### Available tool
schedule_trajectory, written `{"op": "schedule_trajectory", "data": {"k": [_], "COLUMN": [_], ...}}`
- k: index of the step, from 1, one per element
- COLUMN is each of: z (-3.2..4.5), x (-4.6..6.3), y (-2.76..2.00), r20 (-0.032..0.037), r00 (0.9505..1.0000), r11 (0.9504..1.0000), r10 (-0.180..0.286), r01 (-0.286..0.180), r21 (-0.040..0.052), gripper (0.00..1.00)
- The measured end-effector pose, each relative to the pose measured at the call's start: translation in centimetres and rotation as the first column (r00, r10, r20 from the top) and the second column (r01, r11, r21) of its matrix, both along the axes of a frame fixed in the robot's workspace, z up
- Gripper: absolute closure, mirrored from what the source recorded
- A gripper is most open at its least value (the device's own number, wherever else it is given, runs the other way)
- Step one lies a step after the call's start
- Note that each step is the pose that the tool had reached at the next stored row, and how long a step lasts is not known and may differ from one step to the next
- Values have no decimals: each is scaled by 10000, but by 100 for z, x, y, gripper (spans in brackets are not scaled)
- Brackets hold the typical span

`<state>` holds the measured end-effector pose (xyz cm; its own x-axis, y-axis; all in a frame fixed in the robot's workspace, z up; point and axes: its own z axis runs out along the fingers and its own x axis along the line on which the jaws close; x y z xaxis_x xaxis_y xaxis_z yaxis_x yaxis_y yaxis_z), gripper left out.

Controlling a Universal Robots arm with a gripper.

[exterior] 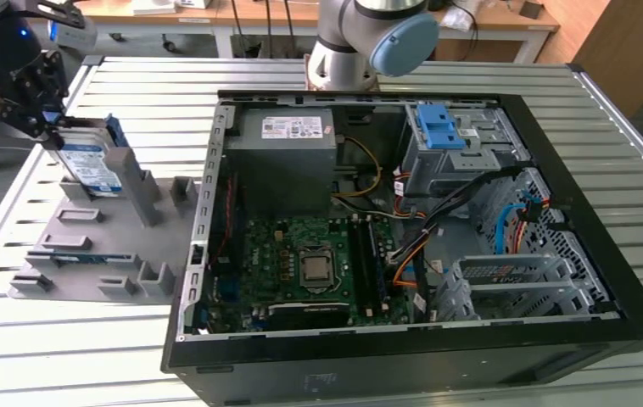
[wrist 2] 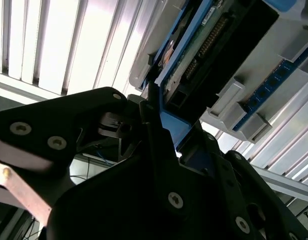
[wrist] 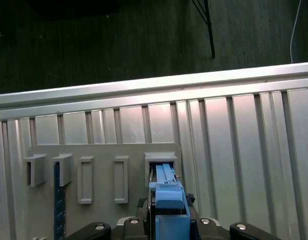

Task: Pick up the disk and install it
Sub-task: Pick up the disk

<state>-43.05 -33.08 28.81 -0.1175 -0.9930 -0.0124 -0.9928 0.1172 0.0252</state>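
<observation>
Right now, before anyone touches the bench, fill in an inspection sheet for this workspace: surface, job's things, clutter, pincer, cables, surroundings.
Surface: slatted metal table, carrying a grey rack and an open computer case.
Job's things: disk stands on edge in a rack slot at the exterior view's left, with a blue carrier around it.
Clutter: a blue strip sits in another rack slot.
Pincer: pincer is shut on the disk's top edge.
Cables: black and orange cables run inside the case.
Surroundings: arm base stands behind the case, with a wooden bench beyond.
</observation>
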Motion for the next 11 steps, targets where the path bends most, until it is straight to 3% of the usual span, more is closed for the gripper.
{"op": "schedule_trajectory", "data": {"k": [5, 11], "z": [-1, 0], "x": [-1, -5], "y": [-1, -14], "r20": [0, -5], "r00": [9981, 9975], "r11": [9981, 9975], "r10": [610, 703], "r01": [-610, -703], "r21": [-43, -88], "gripper": [63, 63]}}
